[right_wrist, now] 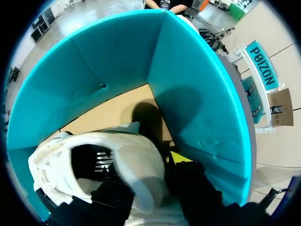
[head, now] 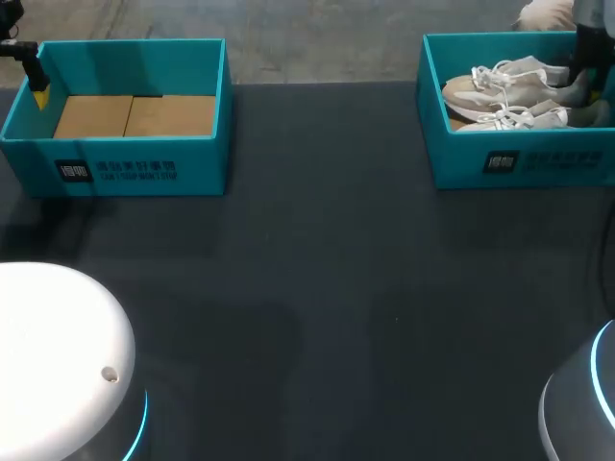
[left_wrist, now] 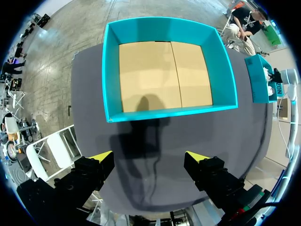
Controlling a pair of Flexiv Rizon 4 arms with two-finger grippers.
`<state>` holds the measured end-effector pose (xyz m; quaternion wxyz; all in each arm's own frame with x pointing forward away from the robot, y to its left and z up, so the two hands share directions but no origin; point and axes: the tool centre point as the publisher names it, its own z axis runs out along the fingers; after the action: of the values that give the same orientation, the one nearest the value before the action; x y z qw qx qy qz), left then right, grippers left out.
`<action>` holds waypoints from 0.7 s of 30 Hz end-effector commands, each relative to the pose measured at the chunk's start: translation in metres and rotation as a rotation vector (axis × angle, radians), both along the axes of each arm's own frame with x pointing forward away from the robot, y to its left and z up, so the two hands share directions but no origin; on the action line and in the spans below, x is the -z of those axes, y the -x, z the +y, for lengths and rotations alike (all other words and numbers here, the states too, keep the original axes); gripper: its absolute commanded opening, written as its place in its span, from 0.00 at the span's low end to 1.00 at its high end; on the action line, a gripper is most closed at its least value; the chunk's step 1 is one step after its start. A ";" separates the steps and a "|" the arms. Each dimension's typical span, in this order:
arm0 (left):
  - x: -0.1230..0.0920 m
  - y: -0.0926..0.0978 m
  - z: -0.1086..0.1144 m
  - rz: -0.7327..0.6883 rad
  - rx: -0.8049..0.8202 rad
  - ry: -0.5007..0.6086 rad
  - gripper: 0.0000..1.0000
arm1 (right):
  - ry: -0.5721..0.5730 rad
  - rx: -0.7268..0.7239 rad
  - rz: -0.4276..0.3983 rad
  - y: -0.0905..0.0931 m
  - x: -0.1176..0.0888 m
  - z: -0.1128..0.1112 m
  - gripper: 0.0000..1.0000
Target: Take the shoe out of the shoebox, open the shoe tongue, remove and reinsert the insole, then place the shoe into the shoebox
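Right gripper [right_wrist: 155,181] inside right shoebox [head: 461,154], fingers straddling heel of shoe [right_wrist: 94,165]; grip unclear. Could be lifting out or setting in; keep heel clear of wall. Left gripper [left_wrist: 148,160] open above table.

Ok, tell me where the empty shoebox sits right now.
In the head view the empty shoebox sits at the table's far left, opposite the shoebox with shoes at far right; the left gripper hangs open just before it.

We see two pale beige/white lace-up shoes [head: 509,91] standing upright in the teal shoebox [head: 519,163] at the table's far right corner, toes twd the box's left wall. 2nd teal shoebox [head: 125,158] sits at far left corner, brown cardboard floor bare.
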<state>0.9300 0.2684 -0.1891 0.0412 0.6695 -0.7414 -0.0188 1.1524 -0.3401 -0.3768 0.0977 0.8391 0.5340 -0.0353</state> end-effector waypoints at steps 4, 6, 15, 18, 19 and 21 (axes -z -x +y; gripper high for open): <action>-0.001 0.001 0.000 0.001 0.000 -0.003 1.00 | -0.001 0.000 -0.002 -0.001 -0.004 0.001 0.36; -0.001 0.001 0.000 0.001 0.000 -0.003 1.00 | -0.001 -0.002 -0.003 -0.001 -0.005 0.001 0.36; -0.001 0.001 0.000 0.001 0.000 -0.003 1.00 | -0.006 -0.032 -0.019 0.001 -0.014 0.004 0.45; -0.001 0.001 0.000 0.001 0.000 -0.003 1.00 | -0.004 -0.036 -0.024 0.002 -0.019 0.004 0.60; -0.001 0.001 0.000 0.001 0.000 -0.003 1.00 | -0.005 -0.038 -0.030 0.002 -0.021 0.004 0.80; -0.001 0.001 0.000 0.001 0.000 -0.003 1.00 | -0.006 -0.040 -0.035 0.004 -0.025 0.004 0.95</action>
<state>0.9300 0.2684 -0.1891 0.0412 0.6695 -0.7414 -0.0188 1.1569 -0.3366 -0.3590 0.1024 0.8292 0.5490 -0.0210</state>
